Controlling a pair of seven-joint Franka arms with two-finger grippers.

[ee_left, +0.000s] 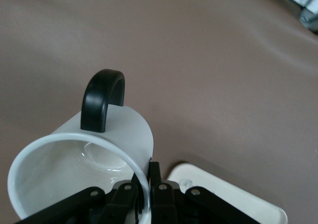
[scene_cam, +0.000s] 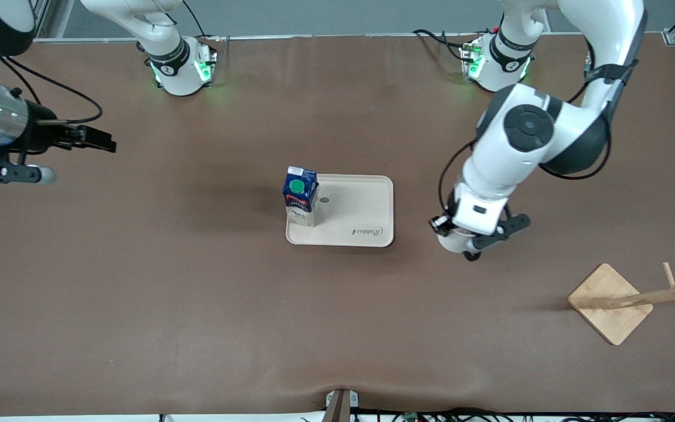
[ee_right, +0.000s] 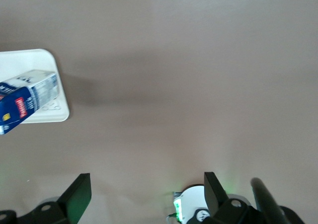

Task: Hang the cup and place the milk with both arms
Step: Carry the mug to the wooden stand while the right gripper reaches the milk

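Note:
The milk [scene_cam: 300,196], a dark blue carton with a green cap, stands upright on the beige tray [scene_cam: 355,220] at the corner toward the right arm's end. It also shows in the right wrist view [ee_right: 25,102]. My left gripper [scene_cam: 467,251] hangs over the bare table between the tray and the wooden rack. It is shut [ee_left: 149,184] on the rim of the white cup [ee_left: 114,134], whose black loop handle [ee_left: 103,100] points away from the fingers. The hand hides part of the cup in the front view. My right gripper [scene_cam: 103,140] is open [ee_right: 146,191] and empty, raised over the right arm's end of the table.
A wooden peg rack [scene_cam: 636,299] on a square base stands near the left arm's end, nearer the front camera than the left gripper. The tray's corner [ee_left: 223,194] shows beside the cup. The right arm's green-lit base [ee_right: 194,209] shows in its wrist view.

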